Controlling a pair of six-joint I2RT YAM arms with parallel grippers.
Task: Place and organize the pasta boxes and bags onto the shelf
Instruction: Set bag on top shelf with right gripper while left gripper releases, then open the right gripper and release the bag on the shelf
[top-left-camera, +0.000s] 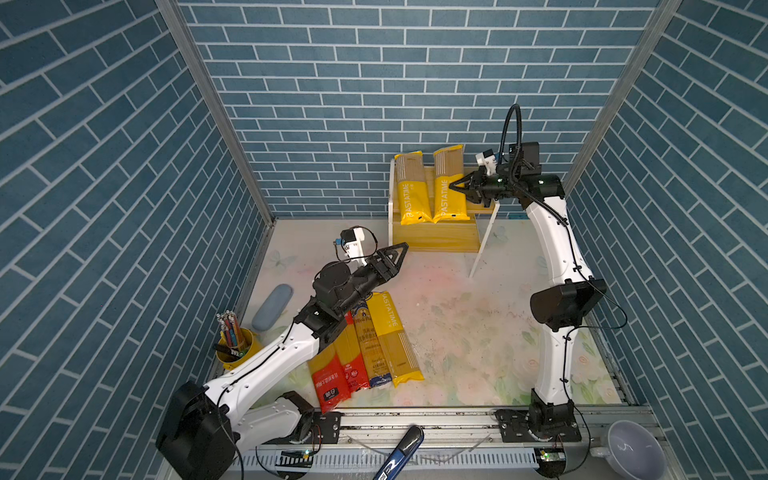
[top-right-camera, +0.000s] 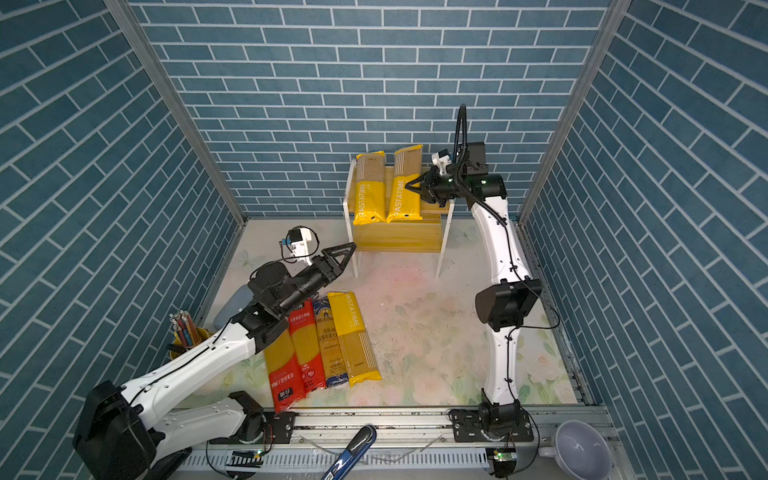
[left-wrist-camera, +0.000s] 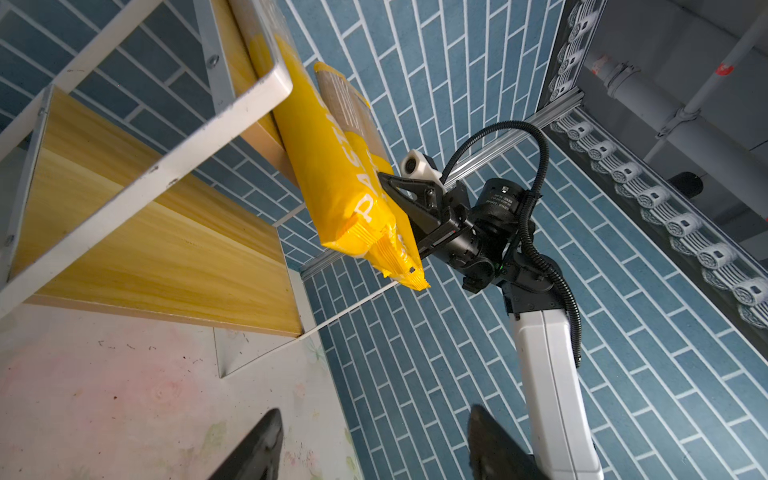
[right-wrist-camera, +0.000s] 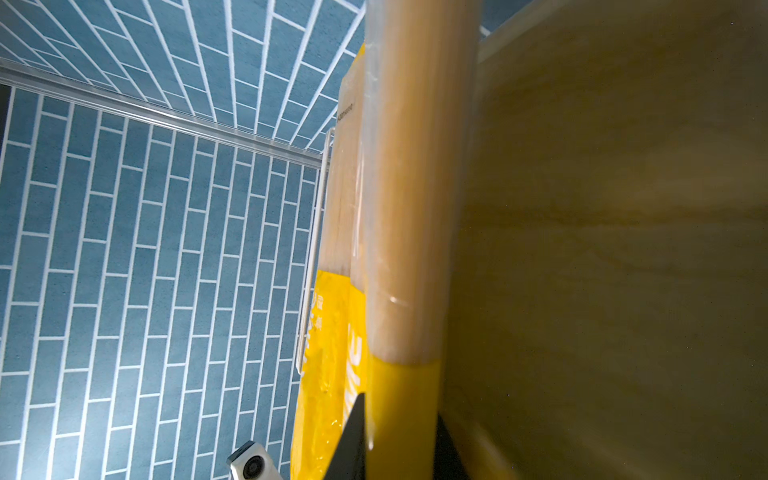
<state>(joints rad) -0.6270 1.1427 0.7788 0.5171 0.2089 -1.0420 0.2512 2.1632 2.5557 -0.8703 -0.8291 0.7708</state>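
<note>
**Top views.** The shelf (top-left-camera: 436, 239) stands at the back. Two yellow packs lie side by side on its upper board, long axes front to back, near ends overhanging the front edge. Your right gripper (top-left-camera: 459, 186) reaches in from the right, across the long axis of the right-hand yellow pack (top-left-camera: 446, 201), which touches the left-hand yellow pack (top-left-camera: 409, 199). The left gripper (top-left-camera: 398, 250) hovers by the shelf's front-left leg. Four packs (top-left-camera: 374, 353) lie in a parallel row on the table (top-left-camera: 478, 332) under the left arm, so that arm is nearer to them. A grey-blue case (top-left-camera: 272, 307) and a pencil cup (top-left-camera: 237, 347) sit further left, out of the way.

**Left wrist.** The left fingers (left-wrist-camera: 257, 449) are spread well apart with nothing between them. The lower board is bare.

**Right wrist.** The right fingers (right-wrist-camera: 353, 440) are nearly closed, one on either side of the right-hand yellow pack's yellow part, so it is gripped. Bare board lies beside it.

**Judgement.** Withdraw sideways to the right, not along the pack. The free slot is right of it, where your gripper now sits.
</note>
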